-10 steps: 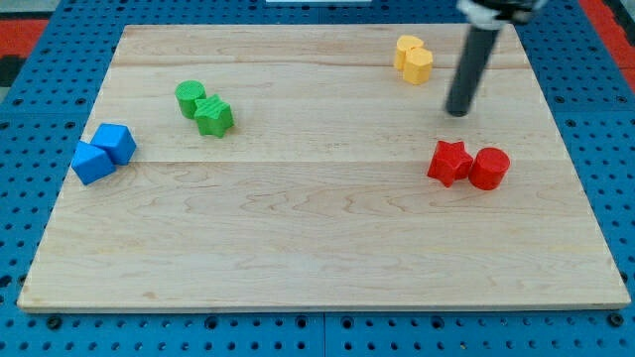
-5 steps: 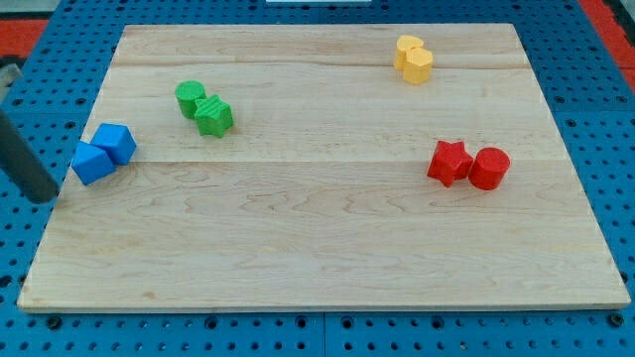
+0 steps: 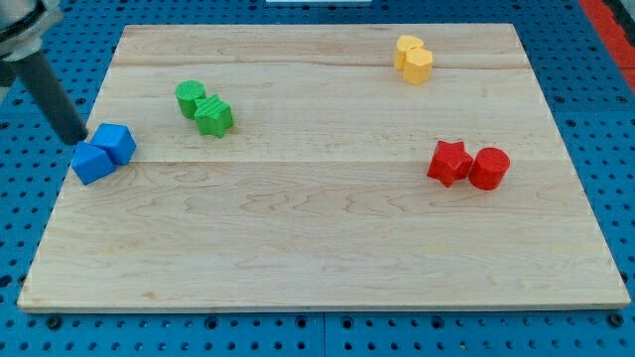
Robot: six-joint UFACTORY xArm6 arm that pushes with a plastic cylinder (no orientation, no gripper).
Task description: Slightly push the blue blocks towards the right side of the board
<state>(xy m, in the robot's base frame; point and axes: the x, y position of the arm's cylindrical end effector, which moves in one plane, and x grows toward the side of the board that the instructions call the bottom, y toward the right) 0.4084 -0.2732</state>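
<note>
Two blue blocks sit touching at the board's left edge: a blue cube (image 3: 117, 143) and a blue wedge-like block (image 3: 91, 162) just below-left of it. My tip (image 3: 74, 138) is at the left edge of the board, just left of the blue cube and just above the other blue block, very close to both. I cannot tell if it touches them. The dark rod rises from the tip to the view's top left corner.
A green cylinder (image 3: 190, 97) and a green star (image 3: 213, 116) touch at upper left. Two yellow blocks (image 3: 413, 59) sit at the top right. A red star (image 3: 449, 162) and a red cylinder (image 3: 489, 168) touch at the right. The wooden board (image 3: 317, 248) lies on a blue pegboard.
The rod went from the upper right, near the yellow blocks, to beyond the board's left edge, then up and right to the blue blocks. No block has moved.
</note>
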